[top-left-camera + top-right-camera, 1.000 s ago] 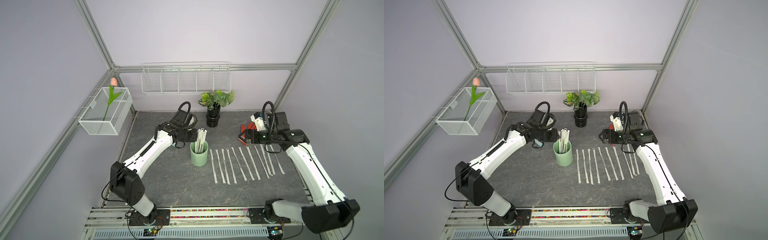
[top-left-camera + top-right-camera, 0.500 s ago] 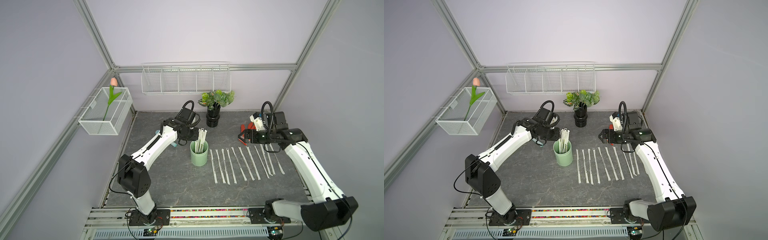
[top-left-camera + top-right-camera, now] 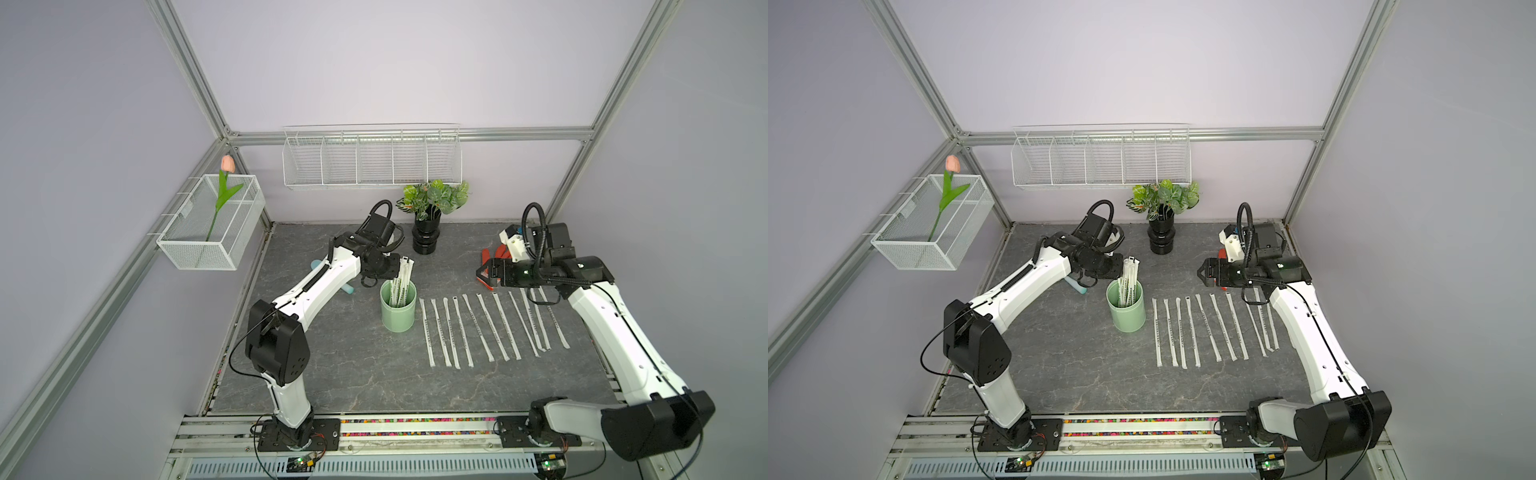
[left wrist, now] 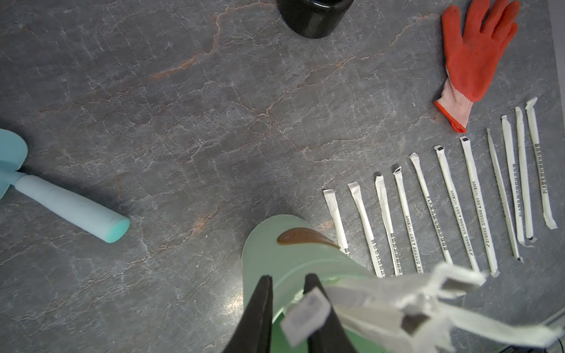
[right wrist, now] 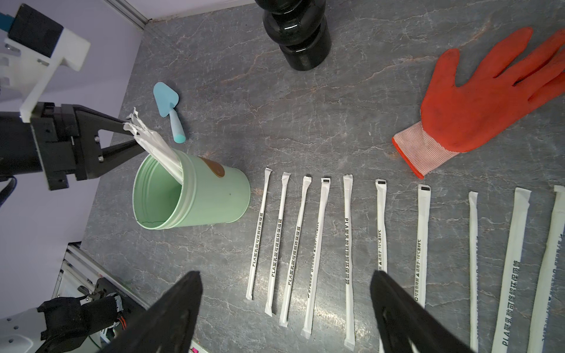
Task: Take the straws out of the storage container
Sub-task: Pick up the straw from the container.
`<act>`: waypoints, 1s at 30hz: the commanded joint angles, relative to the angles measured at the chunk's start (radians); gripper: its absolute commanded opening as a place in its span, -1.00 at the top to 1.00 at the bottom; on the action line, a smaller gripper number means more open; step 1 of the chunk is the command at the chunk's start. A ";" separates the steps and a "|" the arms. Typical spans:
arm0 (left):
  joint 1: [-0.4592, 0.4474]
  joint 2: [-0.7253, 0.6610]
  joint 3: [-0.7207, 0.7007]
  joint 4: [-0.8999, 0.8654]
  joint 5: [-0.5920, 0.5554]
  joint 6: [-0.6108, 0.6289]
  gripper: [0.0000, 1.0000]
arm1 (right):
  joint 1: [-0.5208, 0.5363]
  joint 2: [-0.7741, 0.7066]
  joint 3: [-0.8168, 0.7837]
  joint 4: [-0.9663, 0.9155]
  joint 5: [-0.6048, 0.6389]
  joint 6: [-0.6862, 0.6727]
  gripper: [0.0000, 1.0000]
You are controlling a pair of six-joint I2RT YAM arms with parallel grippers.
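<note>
One cupped straw (image 5: 159, 149) maybe pinched by left end effector (image 5: 130, 134) near trowel (image 5: 171, 113); right end effector (image 5: 284, 276) spread.

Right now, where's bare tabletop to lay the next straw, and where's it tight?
Free: the broad bare table between the straw row and the front rail; the patch between vase and glove, behind the row. Crowded: right of the cup, straws lie closely side by side, bunching under the right arm; trowel and left arm fill the cup's other side.
</note>
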 commanded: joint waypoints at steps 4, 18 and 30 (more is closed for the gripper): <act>-0.004 0.001 0.046 -0.021 -0.009 0.010 0.76 | 0.006 0.010 -0.003 -0.011 0.007 -0.021 -0.78; -0.004 -0.086 0.067 -0.079 -0.048 0.001 1.00 | 0.007 0.009 -0.021 0.017 -0.023 -0.007 -0.78; -0.004 -0.141 0.302 -0.263 -0.086 0.030 1.00 | 0.007 0.005 -0.004 0.022 -0.042 0.001 -0.78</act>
